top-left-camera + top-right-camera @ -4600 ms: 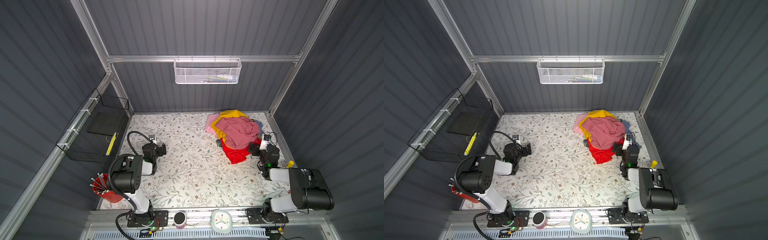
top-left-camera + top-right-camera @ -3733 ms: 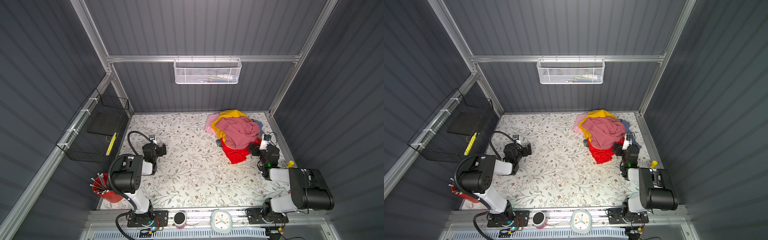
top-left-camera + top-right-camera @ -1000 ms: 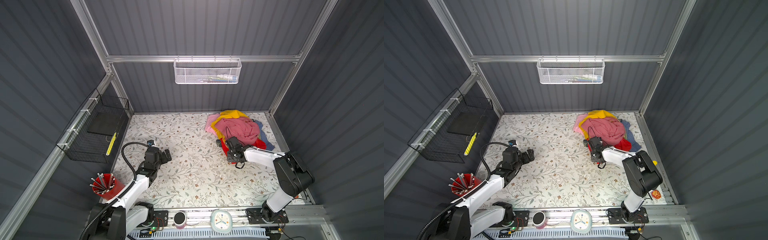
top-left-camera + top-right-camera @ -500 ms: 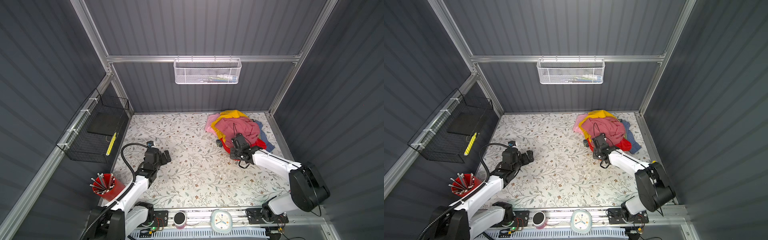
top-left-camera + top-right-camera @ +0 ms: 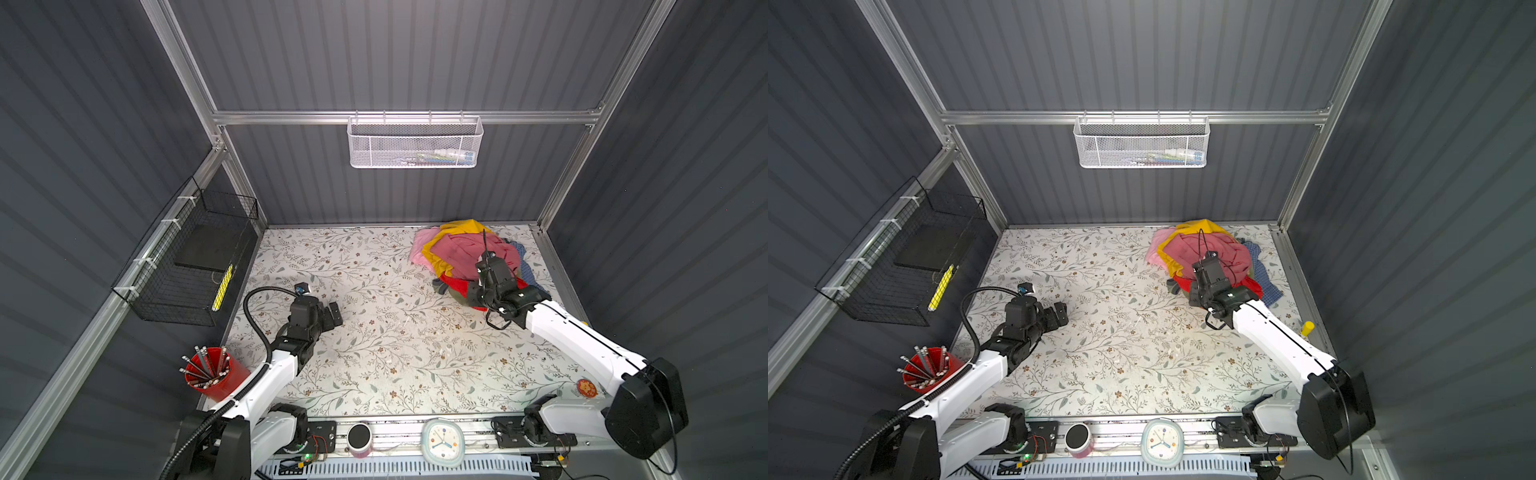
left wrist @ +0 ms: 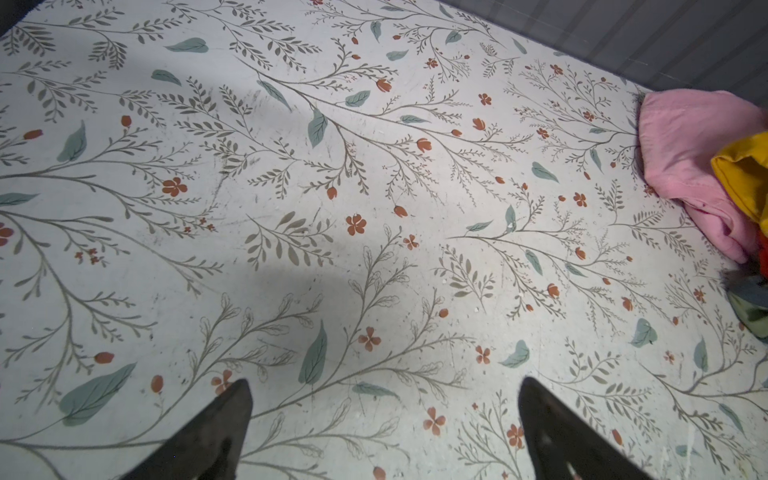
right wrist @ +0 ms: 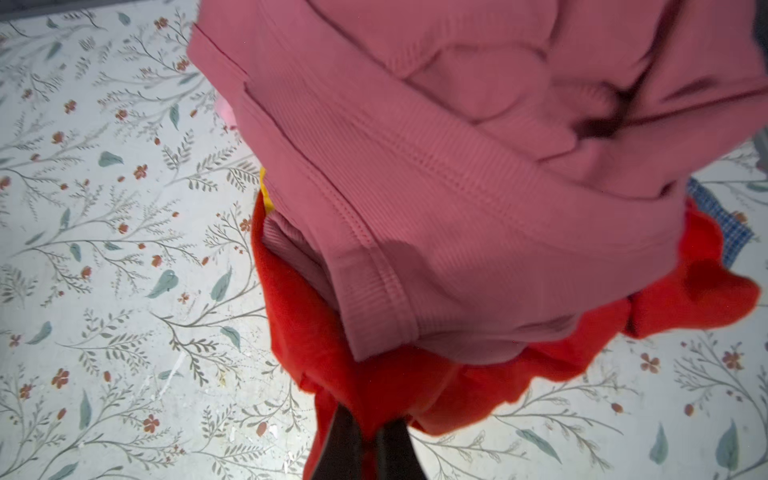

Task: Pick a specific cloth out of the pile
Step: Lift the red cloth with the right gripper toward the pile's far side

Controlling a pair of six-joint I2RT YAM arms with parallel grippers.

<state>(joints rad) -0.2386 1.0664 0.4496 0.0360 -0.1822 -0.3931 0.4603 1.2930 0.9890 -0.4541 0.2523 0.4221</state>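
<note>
Grasp made; extraction outstanding. Right gripper [image 7: 365,432] is clamped on the red cloth's [image 7: 299,324] near edge. The cloth lies under the dusty pink cloth [image 7: 457,166] at the front of the pile [image 5: 457,245], not yet pulled free. Left gripper [image 6: 384,384] hangs wide apart over the desk [image 6: 291,166], well away.

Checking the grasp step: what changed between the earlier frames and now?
The right hand came round from the right side of the pile to its near edge and shut on the red cloth. The left hand rose a little and drifted back over the table, open and holding nothing. The rest of the pile lies much as before.
</note>
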